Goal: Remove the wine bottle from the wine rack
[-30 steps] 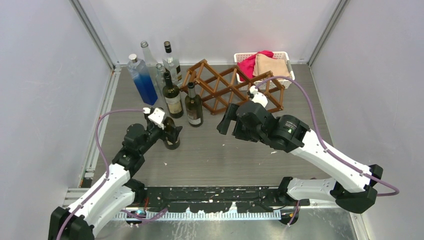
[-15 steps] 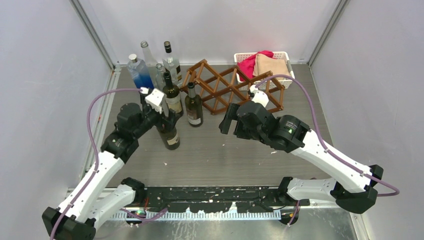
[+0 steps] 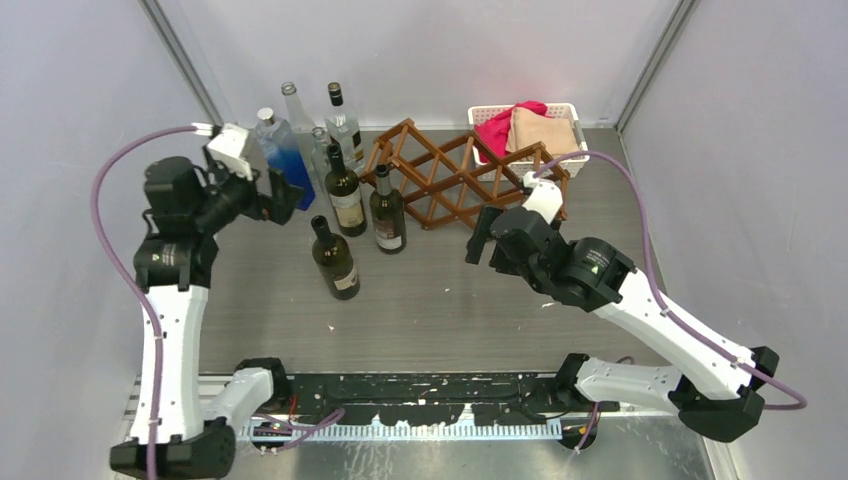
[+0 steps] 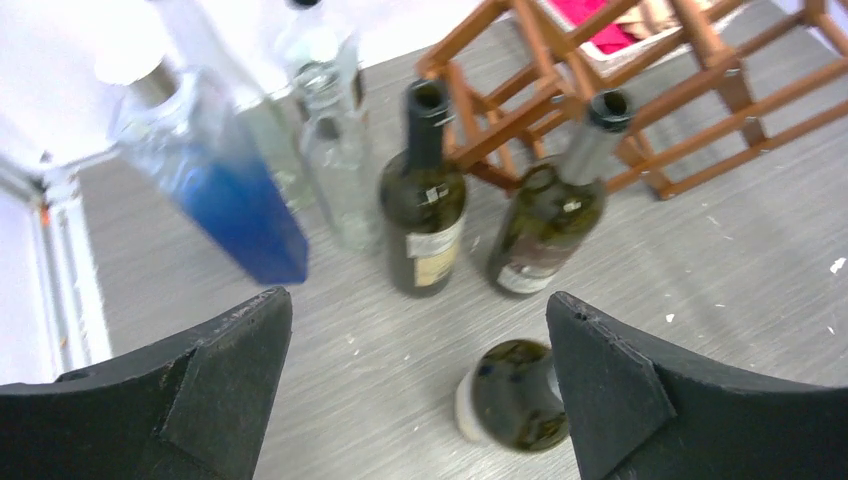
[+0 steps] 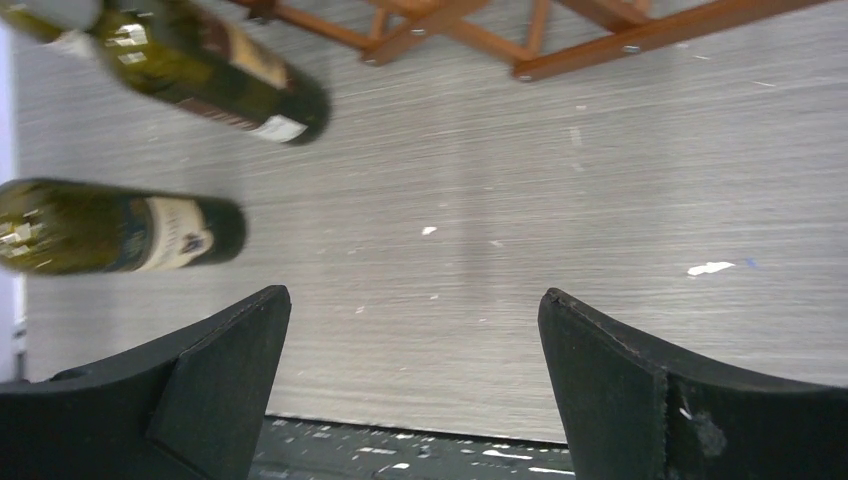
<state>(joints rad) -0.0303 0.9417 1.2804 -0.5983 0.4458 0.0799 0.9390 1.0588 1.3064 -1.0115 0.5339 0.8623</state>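
the left arm is raised at the left side of the grey wood-grain table [image 3: 450,300]. the left gripper [image 3: 278,192] hangs in the air with its black fingers spread wide and nothing between them, just beside the square clear glass bottle of blue liquid [image 3: 283,158]. behind that bottle stand a tall slim clear glass bottle [image 3: 293,110], a short clear glass bottle [image 3: 320,145] and a clear glass bottle with a black cap [image 3: 343,122].

next to the right come three upright bottles on the table, off the rack. the dark green glass wine bottle with a pale label [image 3: 336,260] stands alone, nearest the arm bases and well apart from the left gripper; in the left wrist view it shows from above, low between the fingertips [image 4: 510,398]. two more dark green bottles [image 3: 346,195] [image 3: 387,212] stand side by side just in front of the left end of the brown wooden lattice wine rack [image 3: 460,175].

the right gripper [image 3: 474,238] hovers in front of the rack's right half, claw fully spread, holding nothing, with bare table under it in its wrist view [image 5: 415,295].

behind the rack's right end sits a white plastic basket [image 3: 572,128] holding a pink cloth [image 3: 495,130] and a tan cloth [image 3: 540,130].
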